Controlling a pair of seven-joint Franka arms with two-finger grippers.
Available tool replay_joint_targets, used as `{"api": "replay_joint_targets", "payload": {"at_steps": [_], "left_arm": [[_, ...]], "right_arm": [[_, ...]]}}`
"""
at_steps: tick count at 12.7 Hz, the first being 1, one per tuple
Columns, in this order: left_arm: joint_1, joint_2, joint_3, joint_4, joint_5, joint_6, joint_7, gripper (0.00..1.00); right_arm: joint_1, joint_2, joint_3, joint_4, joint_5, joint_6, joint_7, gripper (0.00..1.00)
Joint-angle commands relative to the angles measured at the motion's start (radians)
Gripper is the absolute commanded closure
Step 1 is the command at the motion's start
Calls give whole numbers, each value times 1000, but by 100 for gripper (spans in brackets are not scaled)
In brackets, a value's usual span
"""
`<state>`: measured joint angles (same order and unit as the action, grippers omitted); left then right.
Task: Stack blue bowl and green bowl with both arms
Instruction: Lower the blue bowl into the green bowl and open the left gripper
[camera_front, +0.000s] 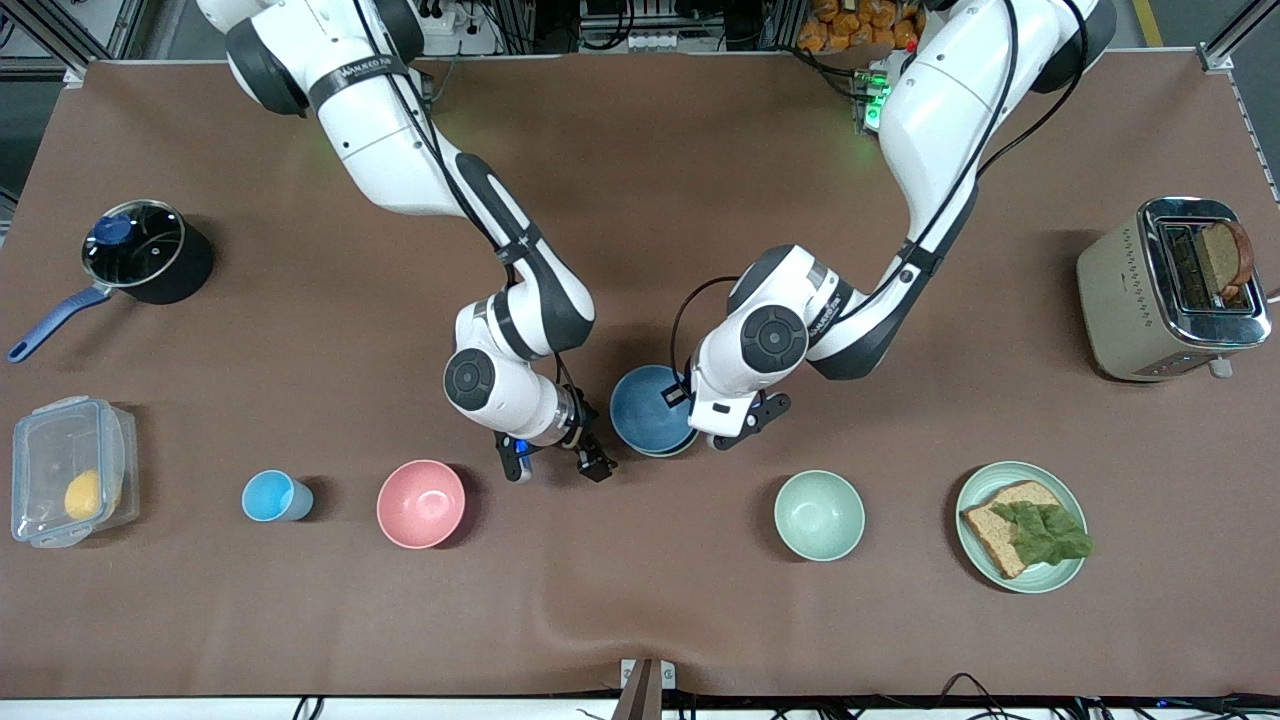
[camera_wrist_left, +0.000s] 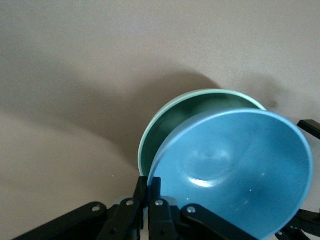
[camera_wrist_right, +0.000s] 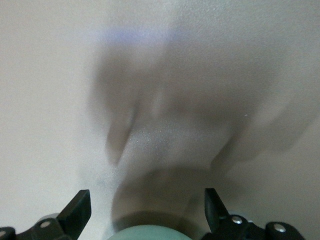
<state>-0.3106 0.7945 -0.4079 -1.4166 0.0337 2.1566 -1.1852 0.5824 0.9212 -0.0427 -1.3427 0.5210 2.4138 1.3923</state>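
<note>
The blue bowl (camera_front: 648, 410) is in the middle of the table, tilted, inside the sage green bowl (camera_wrist_left: 167, 125). In the front view the green bowl is almost wholly hidden under it. My left gripper (camera_front: 684, 399) is shut on the blue bowl's rim (camera_wrist_left: 235, 175), one finger (camera_wrist_left: 141, 192) outside and one inside. My right gripper (camera_front: 556, 462) is open and empty, low over bare table between the pink bowl and the blue bowl. In the right wrist view its fingers (camera_wrist_right: 76, 212) stand wide apart, with a pale green curved edge (camera_wrist_right: 145, 234) between them.
Along the row nearer the camera are a pink bowl (camera_front: 421, 503), a light-blue cup (camera_front: 272, 496), a mint-green bowl (camera_front: 819, 515) and a plate with bread (camera_front: 1070, 570). A plastic box (camera_front: 65, 485) and a pot (camera_front: 140, 250) are at the right arm's end. A toaster (camera_front: 1170, 290) is at the left arm's end.
</note>
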Motion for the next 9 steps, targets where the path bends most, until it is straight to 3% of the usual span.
{"api": "replay_joint_targets", "payload": {"at_steps": [1, 6, 7, 8, 9], "left_arm": [[-5, 17, 5, 11, 14, 31, -1, 100], [-13, 32, 20, 12, 14, 55, 1, 100], [-13, 32, 20, 11, 14, 55, 1, 83], [-13, 32, 21, 11, 14, 55, 1, 43], [-13, 31, 21, 13, 23, 55, 1, 21]], "right_arm": [[-9, -7, 6, 1, -12, -8, 13, 0], [-12, -5, 6, 2, -7, -7, 22, 0], [-22, -7, 6, 2, -9, -13, 18, 0], [-39, -10, 6, 4, -16, -18, 8, 0], [-41, -15, 6, 4, -18, -21, -1, 0]]}}
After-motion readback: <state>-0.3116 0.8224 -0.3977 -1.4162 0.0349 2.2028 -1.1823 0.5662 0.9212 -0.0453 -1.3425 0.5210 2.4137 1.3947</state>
